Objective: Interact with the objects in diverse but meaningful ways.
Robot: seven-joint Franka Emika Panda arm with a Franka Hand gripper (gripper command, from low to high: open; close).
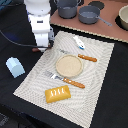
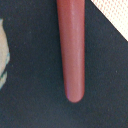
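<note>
Little done, judging by the layout. Blue carton (image 1: 15,66) upright on the dark surface (image 1: 12,95), off the woven mat (image 1: 95,85) at about 9 o'clock in the exterior view. Bread loaf (image 1: 57,93) flat on the mat near its 6 o'clock edge, untouched by the look of it. Small white piece (image 1: 79,42) toward the mat's 12 o'clock edge. Round plate (image 1: 68,65) at the mat's centre, bare, with fork (image 1: 64,79) just below it and knife (image 1: 82,56) just above at 1 o'clock. Grey pots (image 1: 88,14) on the wooden board at 12 to 1 o'clock, well apart from the rest. Nothing yet placed on the plate; most of the meaningful handling probably still left.

Sausage (image 2: 72,50) lying on the dark surface just beside the mat's 10 o'clock corner, seen in the exterior view only as a reddish end (image 1: 36,49) poking out from under the arm. Filling the middle of the wrist view, long axis running straight along the frame, rounded tip visible, a corner of the mat nearby.

Arm upright, wrist pointed straight down, claw (image 1: 42,46) low over the sausage, near or at the surface. No fingers visible in the wrist view; blocked by the arm's own body in the exterior view. Cannot tell whether apart, together or clamped on the sausage. Likely step in hand: a pick of the sausage.
</note>
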